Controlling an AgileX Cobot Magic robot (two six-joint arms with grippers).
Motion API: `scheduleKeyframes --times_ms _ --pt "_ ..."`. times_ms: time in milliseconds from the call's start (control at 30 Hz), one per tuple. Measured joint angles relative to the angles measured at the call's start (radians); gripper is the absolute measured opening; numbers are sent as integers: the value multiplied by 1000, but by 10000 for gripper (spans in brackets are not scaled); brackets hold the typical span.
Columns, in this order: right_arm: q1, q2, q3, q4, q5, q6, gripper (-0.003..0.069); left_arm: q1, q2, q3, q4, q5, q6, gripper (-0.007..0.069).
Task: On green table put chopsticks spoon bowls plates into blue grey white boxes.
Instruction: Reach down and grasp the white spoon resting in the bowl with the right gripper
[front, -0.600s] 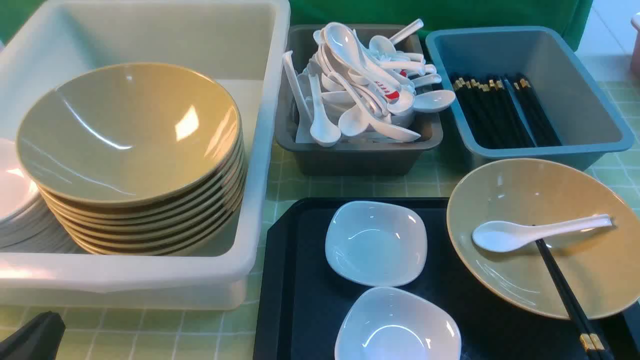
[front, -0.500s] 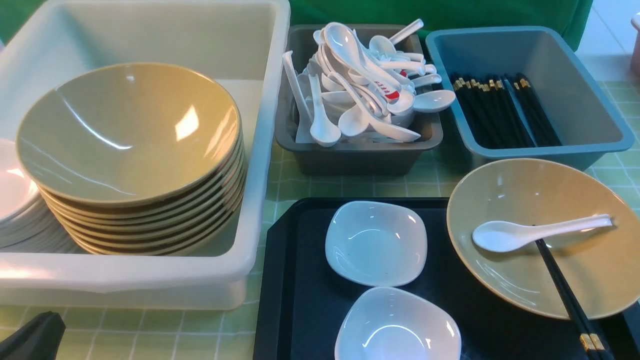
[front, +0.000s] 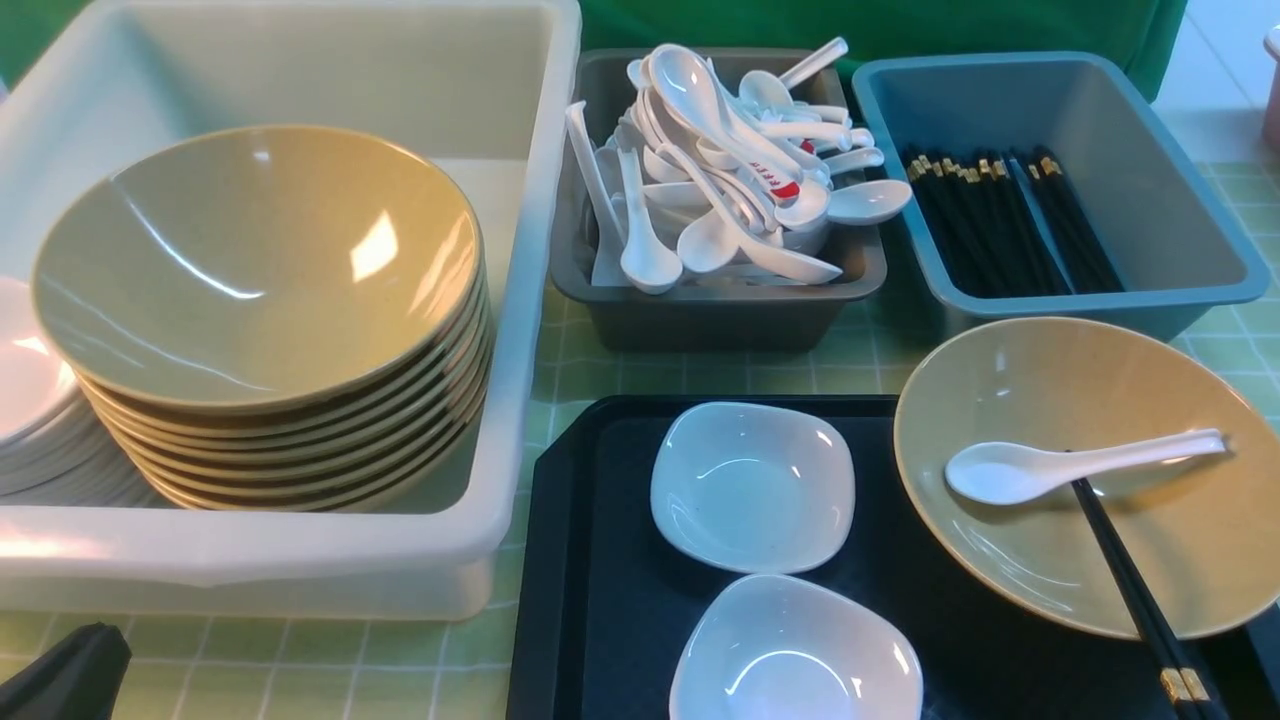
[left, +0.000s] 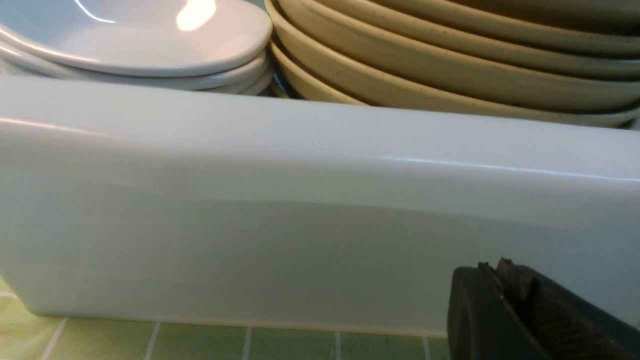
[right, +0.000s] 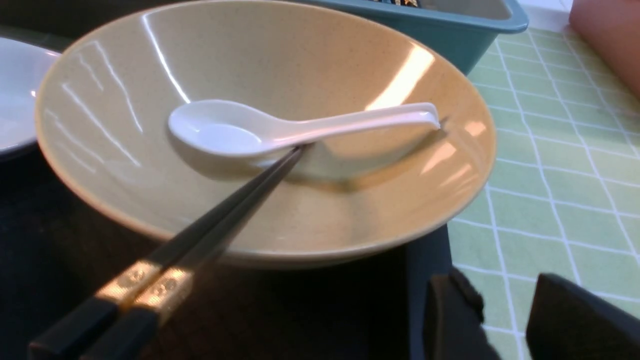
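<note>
the right gripper (right: 500, 305) hangs open and empty, fingers apart, near the rim of the loose bowl (right: 320, 215). in that bowl lie the spoon (right: 280, 130) and the chopsticks (right: 215, 220), tips touching the spoon, gold ends out past the rim. the bowl sits on the tray (front: 620, 620) with two plates (front: 752, 487) (front: 795, 650). the left gripper (left: 520, 310) is low on the table (front: 700, 375), just beside the white box (front: 250, 575); it is closed and empty. that box holds a bowl stack (front: 260, 260); the grey box (front: 700, 320) holds spoons, the blue box (front: 1090, 300) chopsticks.

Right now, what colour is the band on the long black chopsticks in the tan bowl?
Gold band, clearest in the right wrist view.
</note>
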Motion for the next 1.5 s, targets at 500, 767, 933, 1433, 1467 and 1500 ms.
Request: scheduleKeyframes --times_ms 500,767,933,1433,1467,1500 --pt "0 0 0 0 0 -60 235 2 0 2 17 -43 3 -1" --pt "0 0 15 0 -98 25 235 2 0 2 -70 -261 -30 -1" --pt "0 0 22 0 -342 306 235 2 0 2 -163 -467 -99 -1" --pt "0 131 -315 1 -523 578 235 2 92 -279 -206 -808 -286 -1" --pt "0 166 -375 1 -472 567 235 2 135 -340 -204 -758 -286 -1" --pt "0 224 -467 1 -411 550 235 2 183 -404 -201 -697 -286 -1"
